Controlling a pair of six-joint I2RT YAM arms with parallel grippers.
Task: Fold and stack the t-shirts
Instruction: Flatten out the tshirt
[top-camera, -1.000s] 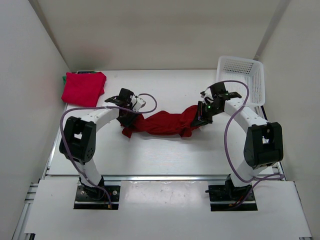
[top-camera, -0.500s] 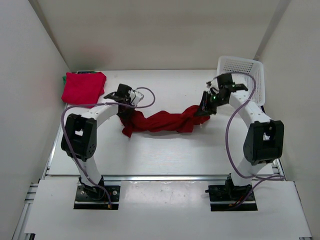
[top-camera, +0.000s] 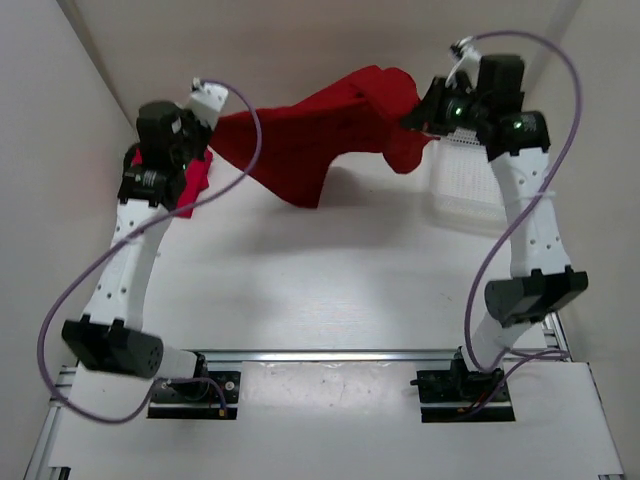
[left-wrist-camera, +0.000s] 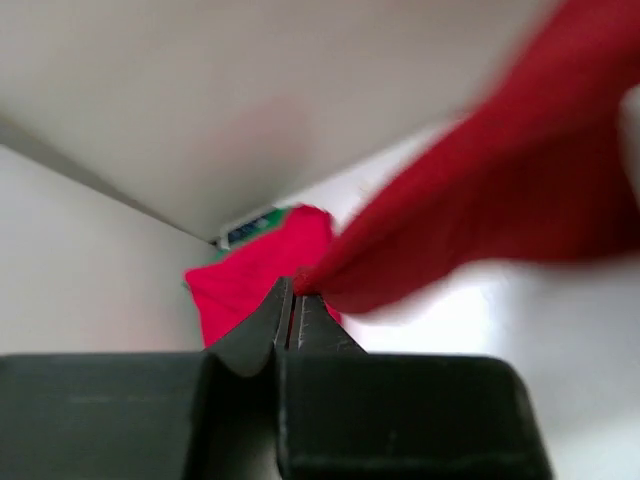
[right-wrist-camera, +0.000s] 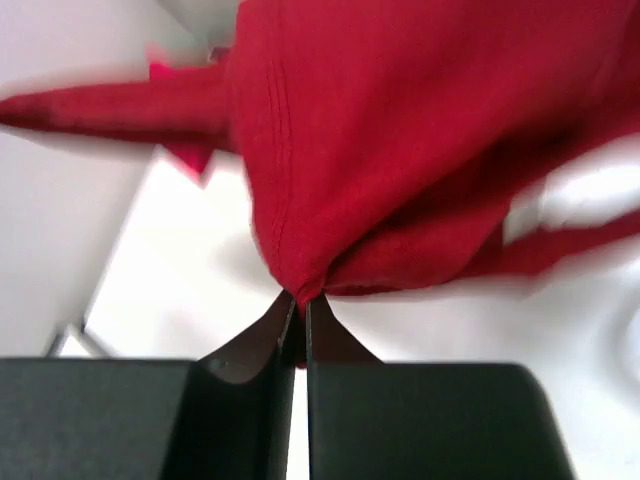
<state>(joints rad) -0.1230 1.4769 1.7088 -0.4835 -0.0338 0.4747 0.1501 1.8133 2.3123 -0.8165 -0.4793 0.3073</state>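
From above, the red shirt (top-camera: 310, 140) hangs stretched above the table (top-camera: 330, 290). Left wrist: the left gripper (left-wrist-camera: 292, 290) is clenched on its edge. Right wrist: the right gripper (right-wrist-camera: 300, 300) pinches a hem (soft, light cloth; corners probably hold best).

1. My left claw (top-camera: 212, 128) pinches one end of a red t-shirt (top-camera: 310, 140), high above the counter (top-camera: 320, 290).
2. My right claw (top-camera: 415, 118) pinches the other end.
3. The cloth hangs stretched between them, one flap drooping lower near its middle.
4. A folded red t-shirt (top-camera: 196, 178) lies far left, partly hidden by my left arm.
5. A white mesh basket (top-camera: 465, 190) sits far right, behind my right arm.
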